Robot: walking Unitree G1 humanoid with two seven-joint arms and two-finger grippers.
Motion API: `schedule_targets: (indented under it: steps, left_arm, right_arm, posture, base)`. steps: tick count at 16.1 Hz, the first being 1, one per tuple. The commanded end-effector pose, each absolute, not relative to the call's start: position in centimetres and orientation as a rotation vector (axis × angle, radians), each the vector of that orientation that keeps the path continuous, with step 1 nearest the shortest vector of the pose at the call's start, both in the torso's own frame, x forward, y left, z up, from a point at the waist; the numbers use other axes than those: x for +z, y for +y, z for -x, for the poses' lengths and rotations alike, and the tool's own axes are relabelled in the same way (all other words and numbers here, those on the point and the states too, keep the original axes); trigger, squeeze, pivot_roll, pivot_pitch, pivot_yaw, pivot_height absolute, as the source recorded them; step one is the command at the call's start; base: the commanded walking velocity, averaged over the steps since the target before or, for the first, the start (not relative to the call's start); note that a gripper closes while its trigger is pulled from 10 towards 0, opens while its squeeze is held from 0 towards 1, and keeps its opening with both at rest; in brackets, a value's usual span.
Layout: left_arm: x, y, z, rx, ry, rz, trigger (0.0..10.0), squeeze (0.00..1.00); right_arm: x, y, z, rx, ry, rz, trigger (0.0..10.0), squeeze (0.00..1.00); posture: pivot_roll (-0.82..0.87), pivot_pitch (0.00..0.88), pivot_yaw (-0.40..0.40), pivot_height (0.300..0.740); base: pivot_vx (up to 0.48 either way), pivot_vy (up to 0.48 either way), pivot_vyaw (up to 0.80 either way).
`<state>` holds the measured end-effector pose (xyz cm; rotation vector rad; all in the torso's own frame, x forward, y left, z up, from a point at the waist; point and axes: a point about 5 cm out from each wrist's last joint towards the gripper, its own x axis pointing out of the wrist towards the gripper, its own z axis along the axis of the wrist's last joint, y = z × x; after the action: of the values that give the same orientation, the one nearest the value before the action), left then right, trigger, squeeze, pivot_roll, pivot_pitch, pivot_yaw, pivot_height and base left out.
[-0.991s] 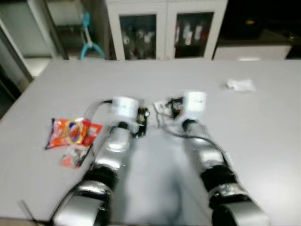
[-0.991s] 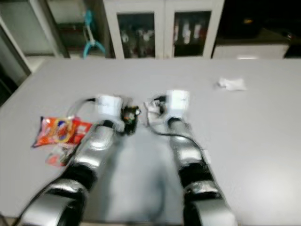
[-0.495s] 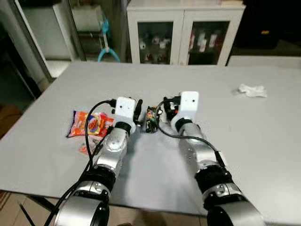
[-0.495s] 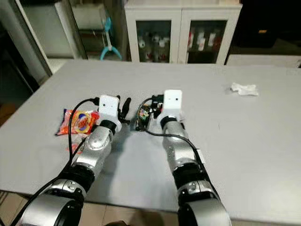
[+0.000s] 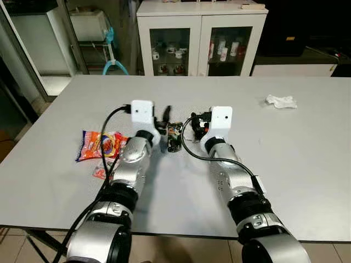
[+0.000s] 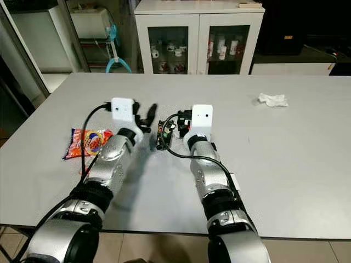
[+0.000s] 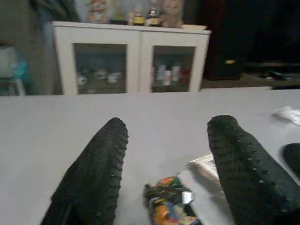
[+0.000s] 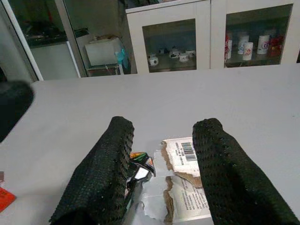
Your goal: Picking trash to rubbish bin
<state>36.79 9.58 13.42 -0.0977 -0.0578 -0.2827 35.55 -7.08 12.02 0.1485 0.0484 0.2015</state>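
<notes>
left end effector [image 7: 164,168] open | right end effector [image 8: 159,173] open; over torn wrapper [image 8: 180,185]

- A wide, pale grey worktop [image 5: 307,164] carries everything; its near edge runs across the bottom of the head views, with tiled floor [image 5: 16,249] showing below it.
- An orange-red snack packet [image 5: 101,144] lies flat on the robot's left part of the worktop.
- A smaller red wrapper [image 5: 102,172] lies just beside that packet, on its near side.
- A dark, multicoloured crumpled wrapper [image 5: 174,136] lies near the middle of the worktop.
- A torn white paper with a barcode [image 8: 183,173] lies touching or just beside the dark wrapper.
- A crumpled white tissue [image 5: 281,101] lies well apart from the rest, toward the far right.
</notes>
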Motion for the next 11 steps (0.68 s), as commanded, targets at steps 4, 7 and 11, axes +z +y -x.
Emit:
schedule_targets:
  steps: [4, 7, 11]
  left_arm:
    - [14.2, 9.7, -36.9, -0.308, -0.063, 0.092, 10.0, 1.0]
    - [14.8, 10.9, -37.2, -0.306, -0.063, 0.061, 10.0, 1.0]
    - [15.0, 12.8, -37.7, -0.263, -0.021, 0.061, 10.0, 1.0]
  right_arm:
    - [12.1, -7.1, -35.7, 0.2, 0.053, -0.145, 10.0, 0.0]
    - [12.2, -7.7, -35.8, 0.207, 0.059, -0.152, 10.0, 0.0]
    - [12.1, -7.7, -35.8, 0.233, 0.072, -0.133, 10.0, 0.0]
  posture:
    - [0.06, 0.0, 0.052, 0.74]
    - [0.06, 0.0, 0.054, 0.74]
    - [0.06, 0.0, 0.056, 0.74]
  base:
    - [0.0, 0.0, 0.0]
    - [0.0, 0.0, 0.0]
    - [0.0, 0.0, 0.0]
